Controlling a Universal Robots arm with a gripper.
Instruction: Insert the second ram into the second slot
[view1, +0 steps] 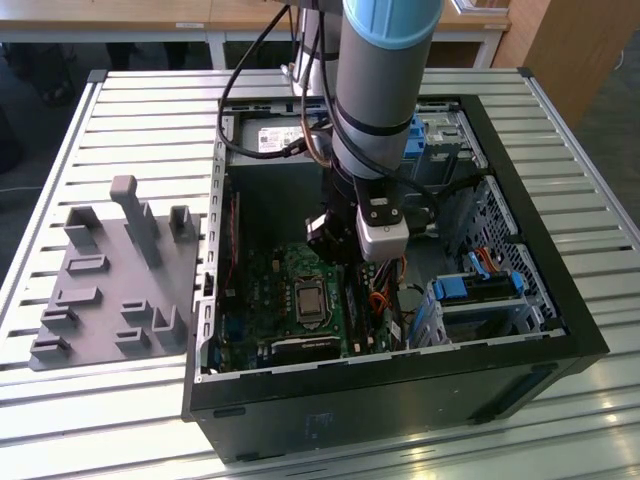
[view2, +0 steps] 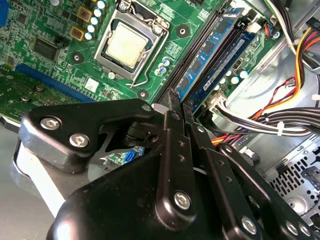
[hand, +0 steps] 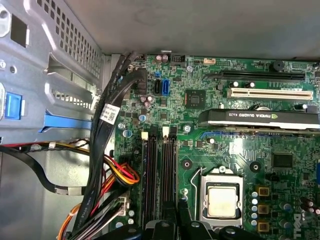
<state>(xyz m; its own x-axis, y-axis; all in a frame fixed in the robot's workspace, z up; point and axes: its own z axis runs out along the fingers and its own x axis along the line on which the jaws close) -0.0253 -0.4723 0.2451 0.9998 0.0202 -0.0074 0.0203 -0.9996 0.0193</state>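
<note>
My gripper (view1: 336, 246) reaches down inside the open computer case (view1: 520, 130), over the memory slots (view1: 352, 308). In the second wrist view its black fingers (view2: 170, 125) are drawn together, with only a thin gap and nothing visible between them. The gripper (view2: 180, 100) hovers at the near end of two dark blue sticks standing on edge side by side in the slots. The second ram (view2: 207, 55) is the stick closer to the processor, and the other stick (view2: 227, 60) lies beside it. In the first wrist view the slots (hand: 169, 180) run lengthwise above the gripper (hand: 182, 227).
The processor socket (view2: 122, 45) (hand: 221, 200) sits next to the slots. A graphics card (hand: 257, 119) crosses the board. Bundled cables (hand: 107, 150) (view2: 280, 120) run along the slots' other side by the drive cage (view1: 475, 295). A grey fixture plate (view1: 110, 280) lies outside the case.
</note>
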